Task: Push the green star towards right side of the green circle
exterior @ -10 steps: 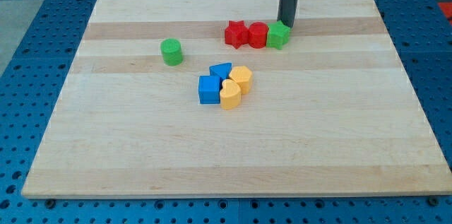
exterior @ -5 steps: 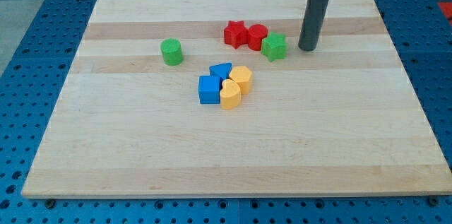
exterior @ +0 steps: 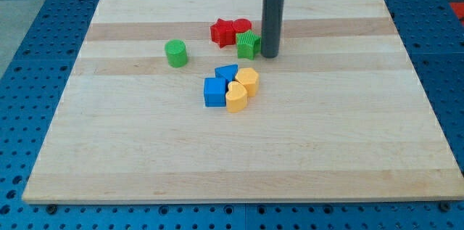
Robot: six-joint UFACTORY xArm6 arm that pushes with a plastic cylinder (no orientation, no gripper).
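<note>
The green star (exterior: pixel 248 44) sits above the board's middle, touching the red blocks at its upper left. My tip (exterior: pixel 269 56) rests on the board right against the star's right side. The green circle (exterior: pixel 175 53) stands apart, well to the star's left. The red star (exterior: pixel 222 32) and a red round block (exterior: pixel 241 27) lie side by side just above the green star.
A cluster sits below the green star: two blue blocks (exterior: pixel 214 91) (exterior: pixel 227 74) and two yellow blocks (exterior: pixel 247 80) (exterior: pixel 235 97), touching each other. The wooden board (exterior: pixel 348 136) lies on a blue perforated table.
My tip went from above the green star round to its right side and moved left. The green star slid left and slightly down; the red star and red round block shifted left too.
</note>
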